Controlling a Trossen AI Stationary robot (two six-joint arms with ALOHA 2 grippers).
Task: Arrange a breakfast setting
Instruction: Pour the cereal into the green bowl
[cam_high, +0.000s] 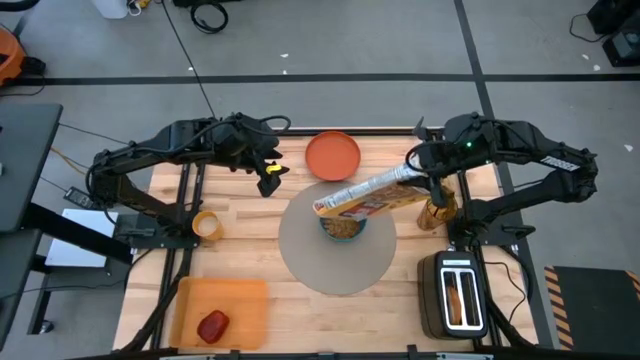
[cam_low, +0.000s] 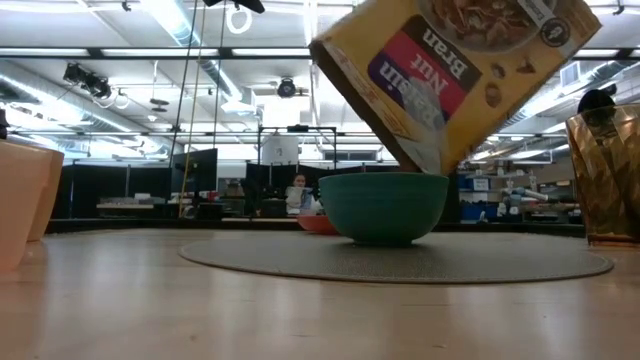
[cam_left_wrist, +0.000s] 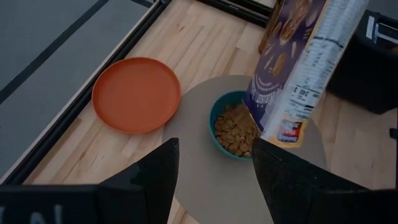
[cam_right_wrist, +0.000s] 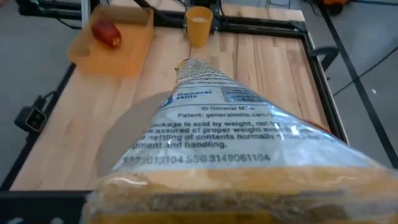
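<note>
A teal bowl (cam_high: 343, 228) holding cereal (cam_left_wrist: 233, 132) stands on the round grey mat (cam_high: 337, 250). My right gripper (cam_high: 418, 178) is shut on the yellow cereal box (cam_high: 370, 195), which tilts with its lower end over the bowl (cam_low: 383, 207). My left gripper (cam_high: 268, 178) is open and empty, above the table to the left of the orange plate (cam_high: 332, 155). The small yellow cup (cam_high: 207, 225) stands at the left. The red apple (cam_high: 212, 325) lies in an orange tray (cam_high: 235, 300). A toast slice (cam_high: 456, 296) sticks out of the toaster. The spoon is not in view. My right gripper holds the cereal box by its raised end (cam_high: 405, 180), on the table's right side. The box itself hides the fingers in the right wrist view. The box (cam_low: 450, 70) is lifted clear and slants down toward the left, its low end just above the bowl's rim.
The black-and-silver toaster (cam_high: 455, 290) stands at the near right corner. An amber glass (cam_high: 435, 212) stands just right of the mat, below my right gripper. The orange tray takes up the near left corner. Bare wood shows between the cup and the mat.
</note>
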